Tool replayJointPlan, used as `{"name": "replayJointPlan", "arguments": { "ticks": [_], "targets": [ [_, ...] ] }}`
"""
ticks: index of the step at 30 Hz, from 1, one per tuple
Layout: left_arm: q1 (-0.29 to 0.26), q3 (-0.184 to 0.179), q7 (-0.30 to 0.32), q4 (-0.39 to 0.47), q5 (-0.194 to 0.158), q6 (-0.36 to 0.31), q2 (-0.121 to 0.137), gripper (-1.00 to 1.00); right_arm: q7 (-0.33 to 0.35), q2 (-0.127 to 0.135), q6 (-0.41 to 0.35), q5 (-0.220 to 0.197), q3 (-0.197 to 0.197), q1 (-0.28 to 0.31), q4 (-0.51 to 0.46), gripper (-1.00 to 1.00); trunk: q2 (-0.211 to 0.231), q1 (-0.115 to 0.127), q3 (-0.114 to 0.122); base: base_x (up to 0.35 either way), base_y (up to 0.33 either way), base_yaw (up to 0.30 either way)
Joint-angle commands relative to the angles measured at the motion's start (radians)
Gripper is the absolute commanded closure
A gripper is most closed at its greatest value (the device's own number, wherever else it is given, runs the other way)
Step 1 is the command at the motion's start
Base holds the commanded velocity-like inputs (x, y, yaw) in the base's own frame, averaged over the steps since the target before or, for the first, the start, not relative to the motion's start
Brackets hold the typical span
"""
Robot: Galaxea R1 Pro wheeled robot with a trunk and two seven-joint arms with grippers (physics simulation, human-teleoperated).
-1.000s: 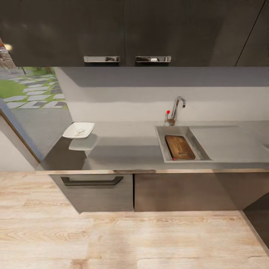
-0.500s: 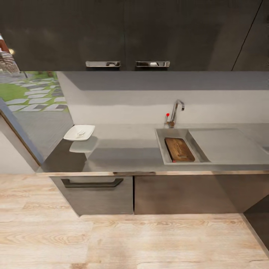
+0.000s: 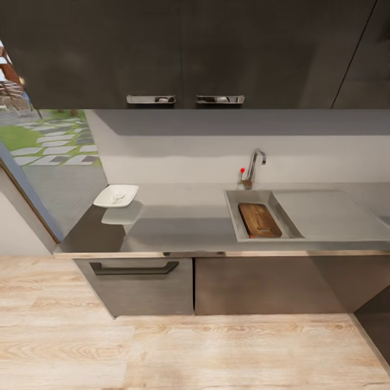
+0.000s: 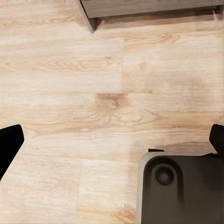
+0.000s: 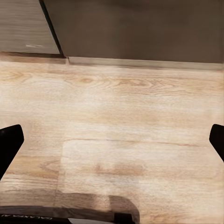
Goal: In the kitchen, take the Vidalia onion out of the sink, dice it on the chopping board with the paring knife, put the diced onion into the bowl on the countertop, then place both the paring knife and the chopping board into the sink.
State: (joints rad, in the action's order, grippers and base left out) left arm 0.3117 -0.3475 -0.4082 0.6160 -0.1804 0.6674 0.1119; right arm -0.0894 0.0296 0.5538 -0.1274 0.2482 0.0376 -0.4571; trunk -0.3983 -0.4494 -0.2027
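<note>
Spanning the head view, the grey countertop [image 3: 184,222] ran beneath dark wall cabinets [image 3: 184,49], with pale wooden floor [image 3: 162,352] in front. The sink [image 3: 234,214] sat right of centre, the chopping board [image 3: 259,220] lying inside it below the chrome tap [image 3: 254,167]. Well apart, near the counter's left end, stood the white bowl [image 3: 116,195] holding diced onion [image 3: 116,196]. Both the left gripper [image 4: 112,140] and right gripper [image 5: 112,140] hung over the floor, fingers spread wide apart and holding nothing.
</note>
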Motion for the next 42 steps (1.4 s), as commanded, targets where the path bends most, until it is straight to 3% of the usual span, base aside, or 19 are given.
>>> {"name": "replayJointPlan", "arguments": {
  "ticks": [1,11,16,18,22,26,29,42],
  "targets": [
    [0.0,-0.008,-0.006,0.001,-0.01,0.002,0.002,-1.0,-0.006,0.001,0.003,-0.009,0.009,0.001,0.0,-1.0,-0.002,-0.001,0.0,0.0,0.0,0.0],
    [0.0,-0.008,-0.006,-0.012,-0.009,0.005,0.002,-1.0,-0.006,0.003,-0.005,-0.006,0.01,0.001,0.047,-1.0,-0.002,-0.001,0.011,0.0,0.0,0.0],
    [0.0,-0.008,-0.006,-0.023,-0.008,0.006,0.002,-1.0,-0.005,0.003,-0.009,-0.006,0.012,0.001,0.299,-1.0,-0.002,-0.001,0.011,0.0,0.0,0.0],
    [0.0,-0.009,-0.008,-0.022,-0.008,0.006,0.001,-1.0,-0.003,0.001,-0.009,-0.006,0.012,0.001,0.322,-1.0,-0.002,-0.001,0.011,0.0,0.0,0.0],
    [-0.004,-0.009,-0.008,-0.028,-0.007,0.002,-0.006,-1.0,-0.002,0.002,-0.008,-0.005,0.012,0.001,0.328,-1.0,-0.002,-0.001,0.011,0.0,0.0,0.0],
    [-0.006,-0.009,-0.009,-0.048,-0.006,-0.001,-0.043,-1.0,-0.002,0.001,-0.009,-0.006,0.013,0.001,0.33,-1.0,-0.002,-0.001,0.011,0.0,0.0,0.0],
    [-0.008,-0.009,-0.009,-0.054,-0.007,-0.001,-0.05,-1.0,-0.002,0.001,-0.009,-0.004,0.013,0.001,0.33,-1.0,-0.002,-0.001,0.011,0.0,0.0,0.0],
    [-0.011,-0.008,-0.011,-0.083,-0.01,-0.003,-0.052,-1.0,-0.002,0.001,-0.009,-0.005,0.013,0.001,0.33,-1.0,-0.002,-0.001,0.011,0.0,0.0,0.0]
  ]
}}
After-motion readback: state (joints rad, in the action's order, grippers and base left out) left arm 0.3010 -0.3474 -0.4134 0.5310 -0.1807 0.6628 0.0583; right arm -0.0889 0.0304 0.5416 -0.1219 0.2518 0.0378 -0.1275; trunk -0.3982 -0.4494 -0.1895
